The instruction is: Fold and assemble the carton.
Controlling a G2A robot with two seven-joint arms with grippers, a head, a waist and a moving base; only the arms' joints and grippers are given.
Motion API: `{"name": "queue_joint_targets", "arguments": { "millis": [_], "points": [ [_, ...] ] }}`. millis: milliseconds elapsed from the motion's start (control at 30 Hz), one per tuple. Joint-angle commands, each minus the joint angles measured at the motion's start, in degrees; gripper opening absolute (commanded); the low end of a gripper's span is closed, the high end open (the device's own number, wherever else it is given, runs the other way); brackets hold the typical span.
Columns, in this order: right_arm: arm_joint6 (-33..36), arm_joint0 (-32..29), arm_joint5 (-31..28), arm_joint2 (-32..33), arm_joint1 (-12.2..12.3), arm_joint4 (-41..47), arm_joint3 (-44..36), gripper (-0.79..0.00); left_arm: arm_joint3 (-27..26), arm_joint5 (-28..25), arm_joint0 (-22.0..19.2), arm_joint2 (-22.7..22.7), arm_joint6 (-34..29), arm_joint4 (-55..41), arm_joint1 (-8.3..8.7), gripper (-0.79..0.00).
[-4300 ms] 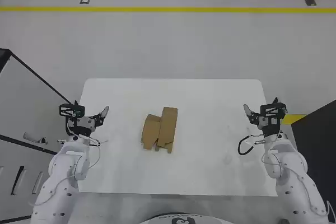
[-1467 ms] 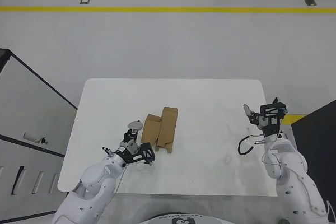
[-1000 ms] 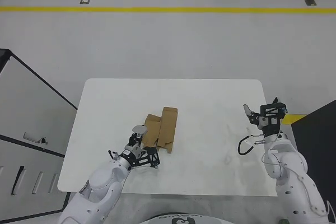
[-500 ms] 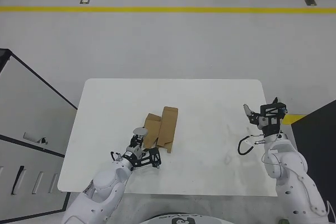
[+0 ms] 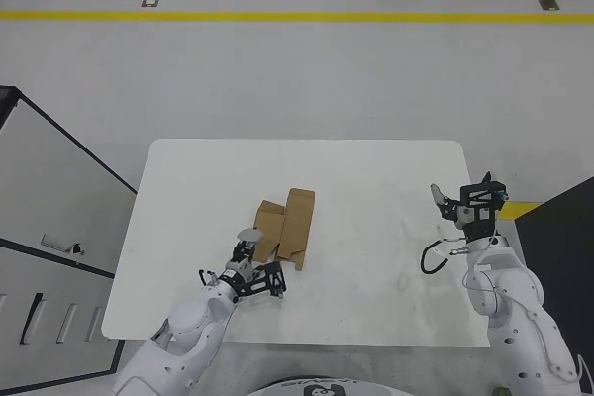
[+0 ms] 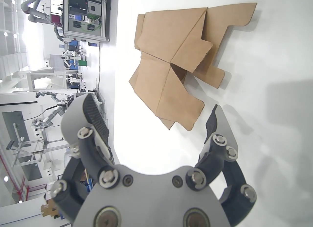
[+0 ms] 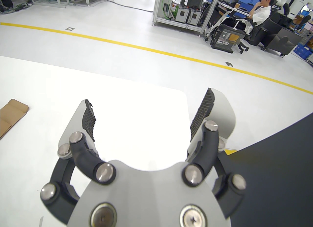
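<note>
Brown cardboard carton (image 5: 283, 230) lies flat near middle of white table (image 5: 376, 178), panels partly folded over each other, flaps pointing toward robot.

Left pincer (image 5: 262, 259) low over table just beside carton's near end, fingers spread wide, holding nothing. Left wrist view: carton (image 6: 171, 66) nearest flap just ahead of pincer (image 6: 150, 104) fingertips, not touching.

Right pincer (image 5: 463, 193) at table's right edge, well apart from carton, fingers spread, holding nothing (image 7: 148, 95).
</note>
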Motion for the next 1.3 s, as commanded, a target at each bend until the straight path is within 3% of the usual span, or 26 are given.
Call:
{"name": "queue_joint_targets", "arguments": {
  "millis": [0,133,200,267,433,567,800,1067,1267],
  "points": [
    [0.0,0.0,0.0,0.0,0.0,0.0,0.0,0.0,0.74,0.23,-0.47,0.49,0.0,-0.08,-0.11,0.0],
    [0.0,0.0,0.0,0.0,0.0,0.0,0.0,0.0,2.55,0.4,-1.38,1.23,0.04,-0.26,-0.3,0.0],
    [0.0,0.0,0.0,0.0,0.0,0.0,0.0,0.0,3.24,0.62,-1.75,1.44,-0.05,-0.51,-0.39,-0.074],
    [0.0,0.0,0.0,0.0,0.0,0.0,0.0,0.0,3.73,0.78,-2.02,1.57,-0.03,-0.78,-0.45,-0.086],
    [0.0,0.0,0.0,0.0,0.0,0.0,0.0,0.0,4.48,0.89,-2.42,1.64,0.23,-1.18,-0.52,-0.237],
    [0.0,0.0,0.0,0.0,0.0,0.0,0.0,0.0,4.82,0.8,-2.59,1.7,0.46,-1.19,-0.53,-0.305],
    [0.0,0.0,0.0,0.0,0.0,0.0,0.0,0.0,5.11,1.05,-2.69,1.67,0.56,-1.45,-0.55,-0.348],
    [0.0,0.0,0.0,0.0,0.0,0.0,0.0,0.0,5.91,1.13,-2.8,2.13,1.29,-1.14,-0.57,-0.265],
    [0.0,0.0,0.0,0.0,0.0,0.0,0.0,0.0,6.53,1.72,-3.06,2.57,1.01,-1.44,-0.72,-0.36]
  ]
}}
